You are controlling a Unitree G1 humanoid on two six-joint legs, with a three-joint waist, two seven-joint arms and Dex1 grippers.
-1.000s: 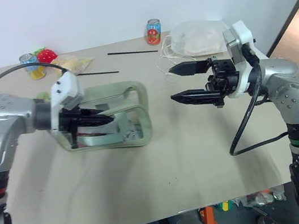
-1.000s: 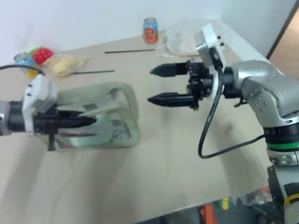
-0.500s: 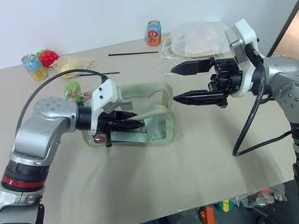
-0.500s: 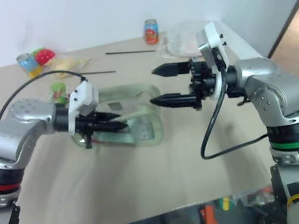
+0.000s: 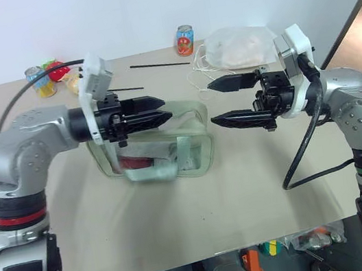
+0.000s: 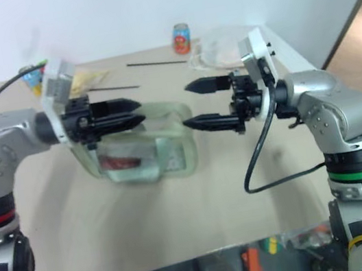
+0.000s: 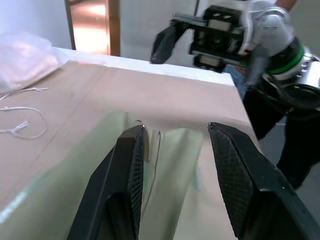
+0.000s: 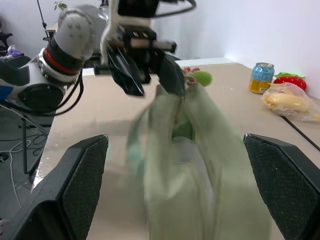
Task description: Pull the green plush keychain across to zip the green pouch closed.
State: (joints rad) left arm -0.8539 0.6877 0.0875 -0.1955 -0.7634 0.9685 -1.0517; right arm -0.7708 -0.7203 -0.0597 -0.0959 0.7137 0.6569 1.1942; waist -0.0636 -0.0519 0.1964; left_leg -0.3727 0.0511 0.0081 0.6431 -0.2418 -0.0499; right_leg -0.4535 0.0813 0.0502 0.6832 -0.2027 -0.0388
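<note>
On the beige table, the pale sage-green fabric pouch with clear plastic sides lies between the two arms. The left gripper hovers just above its top with black fingers partly spread, holding nothing. The right gripper hangs just beside the pouch's right end, jaws spread wide and empty. The small lime-green fuzzy plush keychain sits at the pouch's far-left end; farther back lie a white translucent drawstring bag and an orange drink can.

Bright even light, pouch motion-blurred
</note>
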